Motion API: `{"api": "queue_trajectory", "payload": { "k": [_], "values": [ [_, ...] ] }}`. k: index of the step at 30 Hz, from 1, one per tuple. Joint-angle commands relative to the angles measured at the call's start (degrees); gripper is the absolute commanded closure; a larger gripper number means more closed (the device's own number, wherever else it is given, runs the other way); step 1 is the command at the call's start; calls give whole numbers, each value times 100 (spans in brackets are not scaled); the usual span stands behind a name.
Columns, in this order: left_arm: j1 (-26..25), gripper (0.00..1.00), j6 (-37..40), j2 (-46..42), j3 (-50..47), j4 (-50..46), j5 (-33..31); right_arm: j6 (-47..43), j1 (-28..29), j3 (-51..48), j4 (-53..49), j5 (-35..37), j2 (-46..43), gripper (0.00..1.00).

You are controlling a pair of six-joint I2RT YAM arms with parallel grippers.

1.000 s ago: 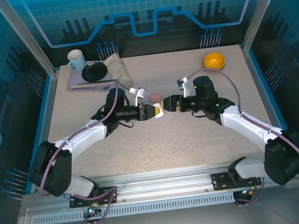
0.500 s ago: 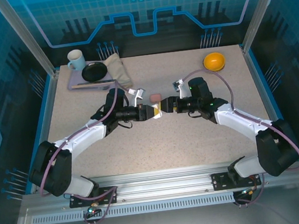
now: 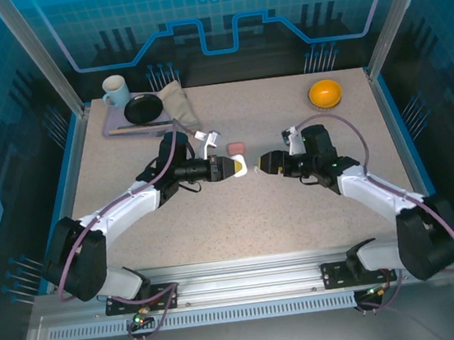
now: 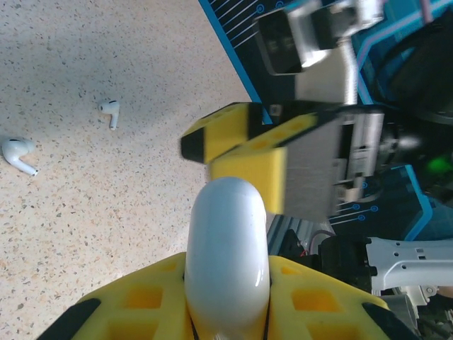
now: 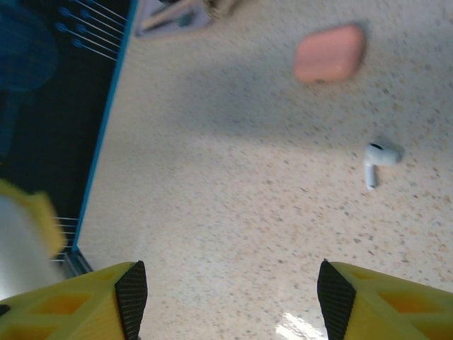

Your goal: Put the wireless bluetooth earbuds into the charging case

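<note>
The bench [image 3: 240, 210] is brightly and evenly lit from above. In the right wrist view the pink case [image 5: 329, 53] is blurred, and a broad soft shadow is cast beside it.

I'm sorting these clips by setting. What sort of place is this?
Probably a robot test cell or lab bench: left arm and right arm bolted to a metal rail, a speckled table inside a metal frame, printed blue panels around it.

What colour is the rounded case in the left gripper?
The rounded case is white, clearest in left wrist view.
</note>
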Motion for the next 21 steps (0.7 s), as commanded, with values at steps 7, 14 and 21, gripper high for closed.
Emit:
{"api": "queue_trajectory", "payload": {
  "k": [7,14,21],
  "values": [
    [-11,86,188,5,171,129,160,268,103,382,-1,-309,-459,32],
    [-15,86,169,40,197,119,155,234,510,887,64,-207,71,32],
    [-17,86,170,44,215,113,159,214,840,1104,161,-91,443,32]
  ]
}}
